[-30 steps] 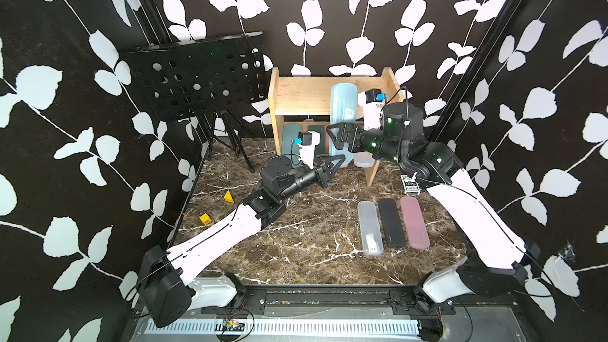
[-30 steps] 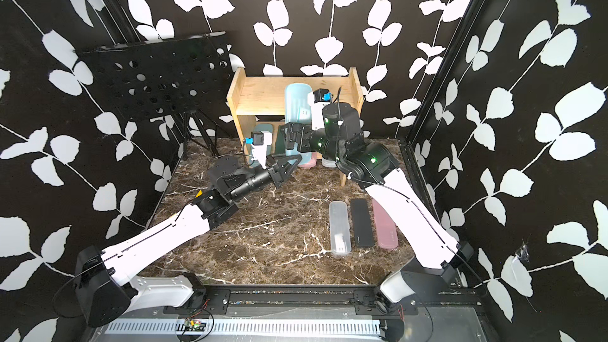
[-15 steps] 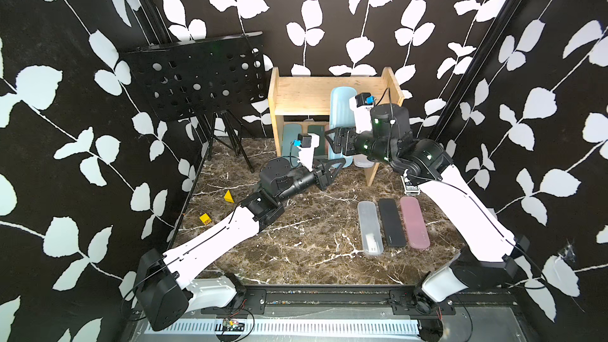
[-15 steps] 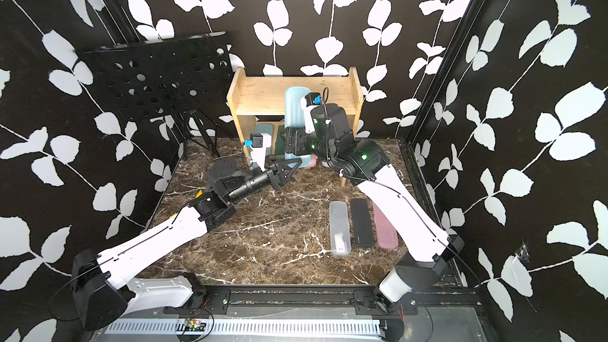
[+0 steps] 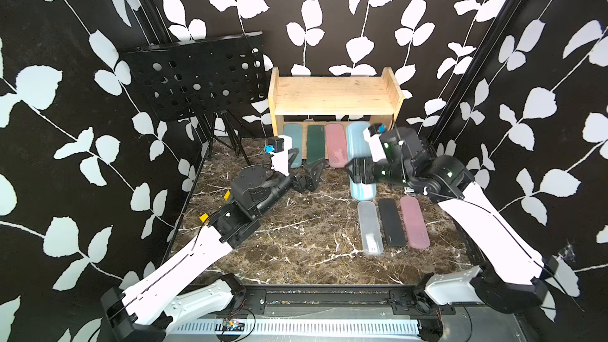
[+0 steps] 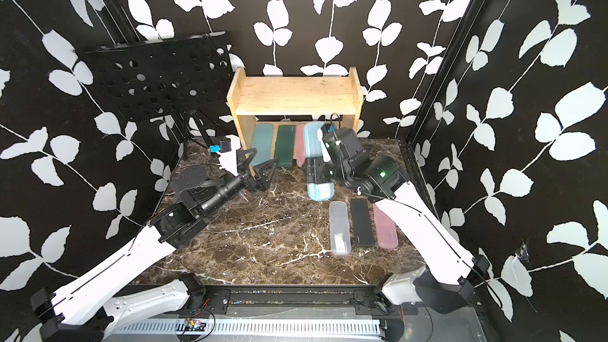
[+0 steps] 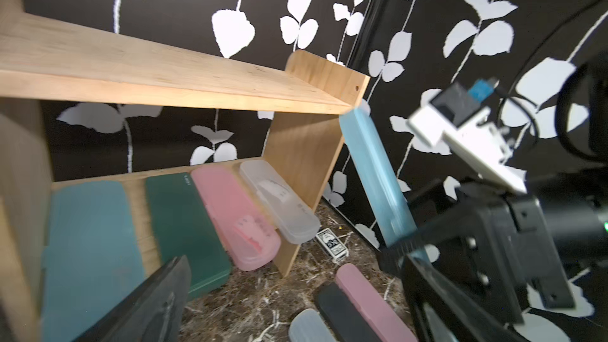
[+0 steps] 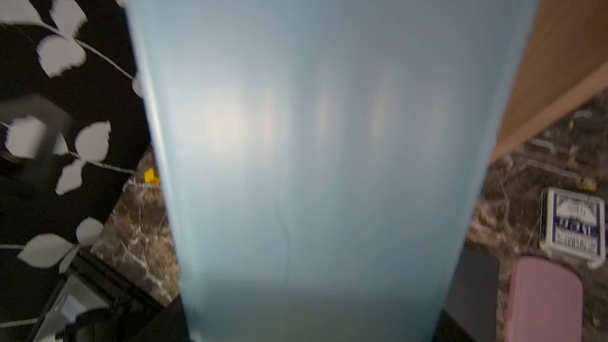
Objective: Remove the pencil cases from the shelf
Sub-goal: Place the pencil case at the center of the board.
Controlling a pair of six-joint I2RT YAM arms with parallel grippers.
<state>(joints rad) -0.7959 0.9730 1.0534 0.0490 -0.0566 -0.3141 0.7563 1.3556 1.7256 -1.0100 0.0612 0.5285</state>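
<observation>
In front of the shelf [image 5: 332, 93], the right gripper [image 5: 357, 171] now pinches the light blue pencil case [image 5: 358, 146], held up over the marble table [image 5: 296, 241], the left gripper [image 5: 307, 167] has spread wide and empty, and four cases [image 7: 230, 212] remain on the lower tier.

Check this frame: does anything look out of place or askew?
A small playing-card box lies on the marble table beside the shelf; it is no pencil case. The light blue case is tilted only because the right gripper holds it.
</observation>
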